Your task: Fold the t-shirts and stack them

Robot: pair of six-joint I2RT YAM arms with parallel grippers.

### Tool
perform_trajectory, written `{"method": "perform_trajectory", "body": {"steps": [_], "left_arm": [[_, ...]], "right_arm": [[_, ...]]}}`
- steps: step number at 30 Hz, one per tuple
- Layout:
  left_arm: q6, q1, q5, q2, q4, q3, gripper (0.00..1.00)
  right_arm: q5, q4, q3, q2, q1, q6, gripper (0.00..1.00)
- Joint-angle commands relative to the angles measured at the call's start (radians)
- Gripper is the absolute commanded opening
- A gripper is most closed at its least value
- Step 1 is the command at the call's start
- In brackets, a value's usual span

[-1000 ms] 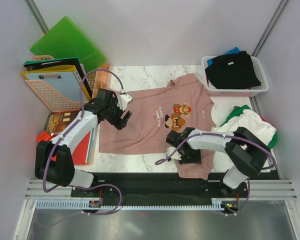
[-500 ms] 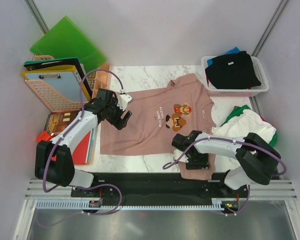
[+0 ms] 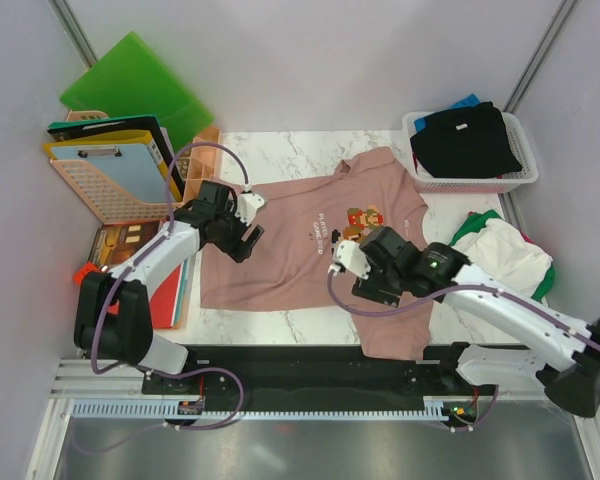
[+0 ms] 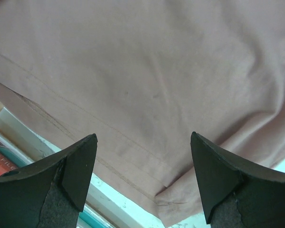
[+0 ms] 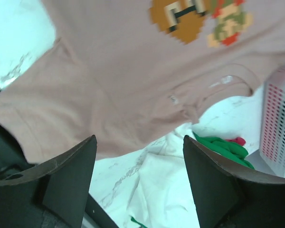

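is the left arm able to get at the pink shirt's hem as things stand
Probably yes. The left gripper hangs open just over the pink t-shirt at its hem. In the left wrist view the hem's corner shows between the fingers, and nothing lies on that edge or in the way.

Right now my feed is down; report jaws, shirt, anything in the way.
Left jaws open, low over pink shirt at left edge. Right jaws open, empty, near its print. Shirt spread, unfolded. White shirt heap crowds its right side.
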Motion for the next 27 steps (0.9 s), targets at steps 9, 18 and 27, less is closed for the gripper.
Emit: {"method": "perform_trajectory", "body": {"steps": [9,18,27], "left_arm": [[-0.130,0.034,-0.065,0.264,-0.118,0.186,0.77],[-0.145,0.115,-0.083,0.170,-0.181,0.160,0.75],[-0.093,0.121,-0.002,0.043,-0.119,0.043,0.79]], "right_arm": [[0.084,0.127,-0.066,-0.178,-0.094,0.038,0.84],[0.089,0.168,-0.099,-0.187,-0.094,0.033,0.85],[0.254,0.330,-0.158,-0.049,-0.107,0.068,0.93]]}}
